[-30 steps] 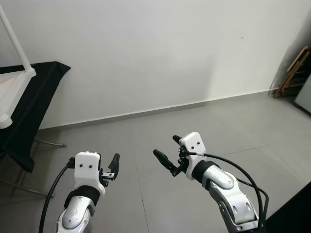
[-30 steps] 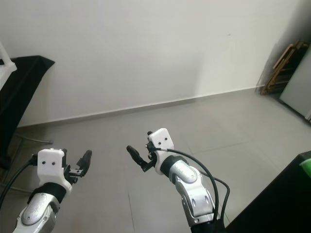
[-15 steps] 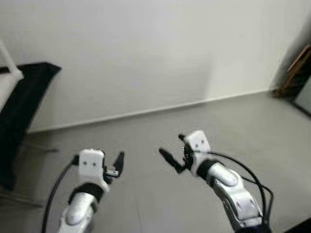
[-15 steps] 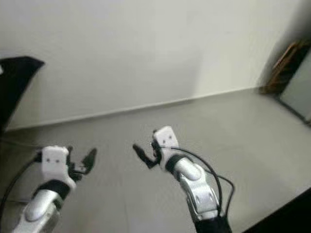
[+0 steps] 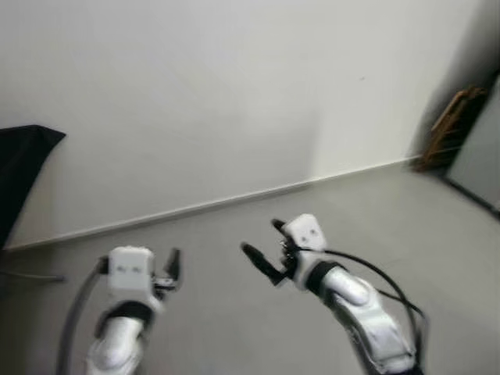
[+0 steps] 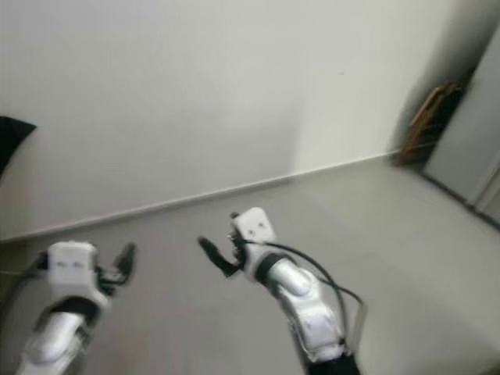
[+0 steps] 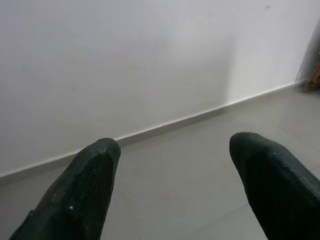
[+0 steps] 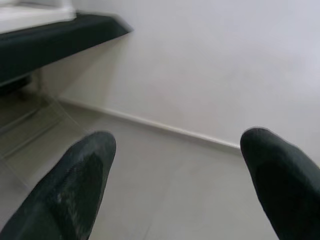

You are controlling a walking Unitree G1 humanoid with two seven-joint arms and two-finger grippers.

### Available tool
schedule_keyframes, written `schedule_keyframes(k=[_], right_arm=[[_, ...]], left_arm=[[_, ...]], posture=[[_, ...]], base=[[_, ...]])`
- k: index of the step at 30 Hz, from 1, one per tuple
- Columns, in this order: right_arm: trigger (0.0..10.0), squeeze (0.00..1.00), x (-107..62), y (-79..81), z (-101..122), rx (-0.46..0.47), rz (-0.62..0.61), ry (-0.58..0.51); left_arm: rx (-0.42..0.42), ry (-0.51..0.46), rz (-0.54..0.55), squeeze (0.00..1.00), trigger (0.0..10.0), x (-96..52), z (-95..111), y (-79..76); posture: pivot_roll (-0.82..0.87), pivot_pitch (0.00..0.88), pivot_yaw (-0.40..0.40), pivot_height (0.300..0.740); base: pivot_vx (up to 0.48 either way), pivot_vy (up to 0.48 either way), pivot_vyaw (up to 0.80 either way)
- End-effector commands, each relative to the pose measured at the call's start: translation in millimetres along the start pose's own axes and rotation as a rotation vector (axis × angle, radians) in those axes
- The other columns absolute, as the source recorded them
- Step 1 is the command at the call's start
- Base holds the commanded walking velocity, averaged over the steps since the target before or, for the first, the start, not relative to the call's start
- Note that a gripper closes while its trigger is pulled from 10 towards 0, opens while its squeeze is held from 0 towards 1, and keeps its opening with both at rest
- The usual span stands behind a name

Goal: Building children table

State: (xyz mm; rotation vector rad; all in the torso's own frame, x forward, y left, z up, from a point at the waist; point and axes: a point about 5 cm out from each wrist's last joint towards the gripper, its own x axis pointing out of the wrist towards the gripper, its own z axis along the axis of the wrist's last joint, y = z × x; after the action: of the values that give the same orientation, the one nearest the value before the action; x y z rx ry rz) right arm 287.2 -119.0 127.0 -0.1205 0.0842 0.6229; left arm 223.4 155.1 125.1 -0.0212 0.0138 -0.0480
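Grey floor (image 5: 234,234), white wall (image 5: 195,101), both jaws apart

Bare grey floor (image 5: 234,234) ahead up to white wall (image 5: 195,94); wooden frame (image 5: 445,129) far right.

- The left eye view was blurred.
- A plain white wall (image 5: 219,101) met a grey tiled floor (image 5: 391,211) along a pale skirting line.
- The left gripper (image 5: 173,266) was held above the floor at lower left; its fingers were parted.
- The right gripper (image 5: 266,246) was raised near the middle, its two black fingers spread apart and holding nothing.
- A black cloth (image 5: 19,168) showed at the left edge.
- A wooden frame (image 5: 447,125) leaned in the far right corner.
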Motion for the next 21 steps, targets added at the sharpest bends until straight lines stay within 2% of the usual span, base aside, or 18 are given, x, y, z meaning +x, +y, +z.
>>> schedule_keyframes(k=[1,21], right_arm=[[10.0,0.0,4.1,6.9,3.4,0.01,0.029,-0.019],[10.0,0.0,4.8,7.0,4.7,0.003,0.042,-0.021]], left_arm=[[0.011,-0.003,0.025,0.0,10.0,-0.7,1.2,7.1],[0.012,-0.001,0.028,0.0,10.0,-0.2,1.2,7.3]], posture=[[-0.12,0.025,-0.002,0.74],[-0.12,0.028,-0.003,0.74]], base=[[0.33,0.0,0.0],[0.328,0.0,0.0]])
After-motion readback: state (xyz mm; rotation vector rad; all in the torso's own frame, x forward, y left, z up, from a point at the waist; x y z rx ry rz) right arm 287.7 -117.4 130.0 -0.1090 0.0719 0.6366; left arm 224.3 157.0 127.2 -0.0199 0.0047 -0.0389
